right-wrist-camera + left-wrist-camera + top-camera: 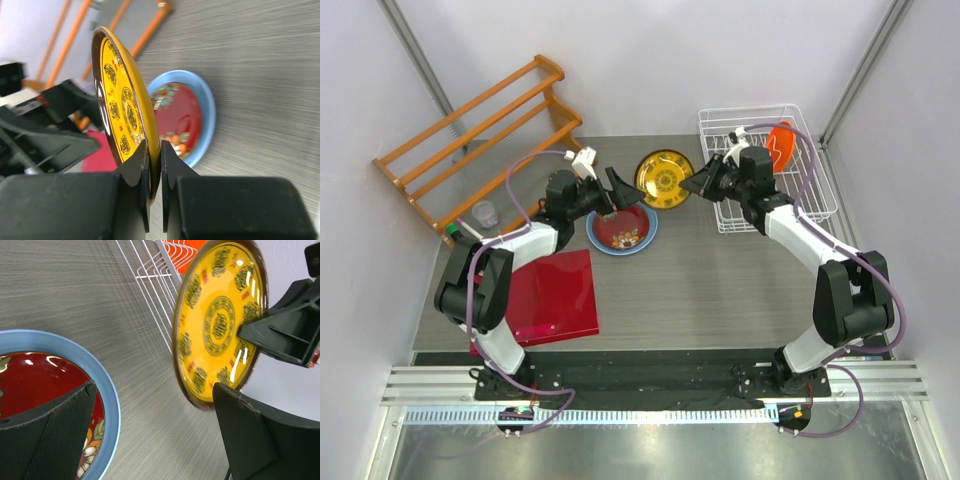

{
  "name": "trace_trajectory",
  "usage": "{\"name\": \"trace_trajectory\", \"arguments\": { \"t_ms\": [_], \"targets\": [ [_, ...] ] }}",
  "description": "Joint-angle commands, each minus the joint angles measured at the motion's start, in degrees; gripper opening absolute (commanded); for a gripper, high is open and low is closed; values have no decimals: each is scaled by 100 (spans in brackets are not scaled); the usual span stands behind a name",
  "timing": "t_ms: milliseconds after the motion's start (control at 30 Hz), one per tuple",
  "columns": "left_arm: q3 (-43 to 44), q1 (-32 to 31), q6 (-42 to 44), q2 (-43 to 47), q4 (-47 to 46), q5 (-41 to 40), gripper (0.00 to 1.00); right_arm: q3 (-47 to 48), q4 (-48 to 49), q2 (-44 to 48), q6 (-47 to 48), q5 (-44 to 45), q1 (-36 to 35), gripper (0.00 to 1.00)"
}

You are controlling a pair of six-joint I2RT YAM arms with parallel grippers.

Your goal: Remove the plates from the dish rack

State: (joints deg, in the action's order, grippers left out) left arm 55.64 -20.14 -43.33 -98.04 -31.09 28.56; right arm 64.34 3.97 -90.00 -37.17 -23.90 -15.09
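Grey and wood-grained, the worktop (720, 290) is spreading out from the arms' bases toward pale walls. Nearest, on the left side, a flat red square board (555, 295) is lying partly under the left arm. Beyond it, near the middle, a large round light blue plate (106, 392) is sitting on the worktop with a round dark red floral plate (623, 232) nesting inside it. The left claw (617, 192) is hovering over the far rim of that stack, its jaws standing wide apart and gripping nothing. In the left wrist view one padded finger is showing over the dark red floral plate. The other is showing just beside the lower edge of a round yellow plate with dark patterns (664, 179); whether it is touching that edge cannot be told.

The yellow plate is hanging in the air, steeply tilted, between the stack and the rack, with its patterned face turning up and toward the left claw. The right claw (156, 167) is pinching its rim, jaws closed tight on the thin edge.

Farther right, a white wire dish rack (810, 195) with thin upright dividers is standing at the worktop's far right corner — a round orange plate (781, 143) is leaning on edge inside it, near the far end. Far left, an orange wooden slatted rack (480, 140) is standing by the wall.
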Motion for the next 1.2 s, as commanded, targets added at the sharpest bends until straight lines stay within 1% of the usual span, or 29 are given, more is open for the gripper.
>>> {"name": "trace_trajectory", "arguments": {
  "t_ms": [0,67,133,167,200,267,333,367,433,467,533,567,667,700,733,767,800,833,933,967,1100,1133,1167],
  "targets": [
    [-35,-7,-123,-84,-608,19,94,-105,982,175,-554,-580,-116,1],
    [-35,-7,-140,-101,-679,-43,92,-158,1027,167,-598,-616,-125,1],
    [-44,-7,-175,-93,-749,-113,87,-176,1036,158,-616,-660,-169,1],
    [-53,-7,-184,-84,-767,-131,83,-184,1036,175,-625,-668,-178,1],
    [-70,-7,-193,-75,-810,-140,74,-237,1053,193,-634,-669,-204,1],
    [-97,-7,-211,-57,-846,-192,69,-264,1045,210,-634,-642,-213,1],
    [-106,-7,-202,-22,-846,-262,56,-308,1045,237,-651,-660,-222,1],
    [-158,-7,-202,-5,-846,-289,40,-325,1036,246,-651,-660,-222,1],
    [-176,-16,-185,13,-855,-342,30,-325,1036,237,-643,-730,-248,1],
    [-167,-7,-176,-4,-837,-333,18,-334,1036,228,-660,-747,-257,1],
    [-150,-16,-158,-40,-811,-289,9,-369,1097,193,-704,-844,-257,1],
    [-132,-7,-167,-83,-776,-272,1,-360,1115,158,-730,-870,-266,1],
    [-88,-7,-167,-162,-793,-193,0,-334,1159,61,-748,-1002,-284,1],
    [-97,-16,-158,-163,-793,-201,0,-343,1176,26,-748,-1029,-292,3],
    [-114,-16,-141,-163,-776,-227,0,-334,1185,0,-765,-1064,-301,8],
    [-123,-16,-62,-128,-680,-341,0,-325,1194,-9,-783,-1064,-301,23],
    [-141,-16,-9,-93,-627,-420,0,-325,1212,-9,-783,-1055,-301,29],
    [-176,-25,52,-58,-565,-508,0,-325,1220,-9,-775,-1012,-310,42],
    [-263,-16,333,171,-152,-947,0,-220,1011,-36,-591,-889,-301,60],
    [-290,-25,404,249,-30,-1044,0,-133,783,-36,-503,-732,-301,61],
    [-352,-8,738,583,358,-1588,0,-18,500,-53,-186,-476,-293,65],
    [-369,-7,773,636,436,-1677,0,0,334,-62,-125,-397,-293,68],
    [-369,-7,808,680,611,-1774,0,70,220,-71,-81,-187,-293,68]
  ]
}}
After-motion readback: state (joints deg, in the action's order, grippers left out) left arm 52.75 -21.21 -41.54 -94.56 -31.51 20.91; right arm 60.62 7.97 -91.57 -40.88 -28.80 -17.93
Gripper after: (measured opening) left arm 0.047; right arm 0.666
